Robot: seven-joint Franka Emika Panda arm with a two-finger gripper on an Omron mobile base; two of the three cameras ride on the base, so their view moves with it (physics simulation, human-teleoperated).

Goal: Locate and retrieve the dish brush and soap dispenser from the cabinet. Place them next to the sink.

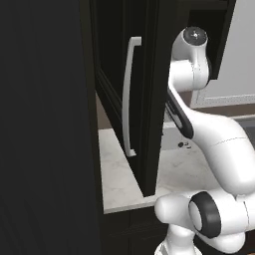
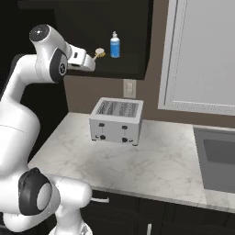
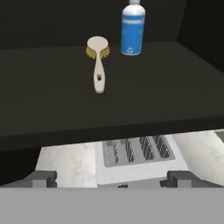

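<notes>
Cabinet (image 1: 144,99) door hides the shelf; sink (image 2: 220,158) cut off.

bare shelf (image 3: 166,87) before dish brush (image 3: 98,61), soap dispenser (image 3: 132,30) beside

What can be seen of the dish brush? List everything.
The dish brush is small, with a round pale cream head edged by tan-yellow bristles and a thin light handle with a small hole near its end. It looks like plastic. It lies flat on the dark shelf of the open cabinet, head toward the back and handle toward the hand camera. The soap dispenser stands apart beside it. Nothing grips it; the open gripper is short of the shelf.
</notes>
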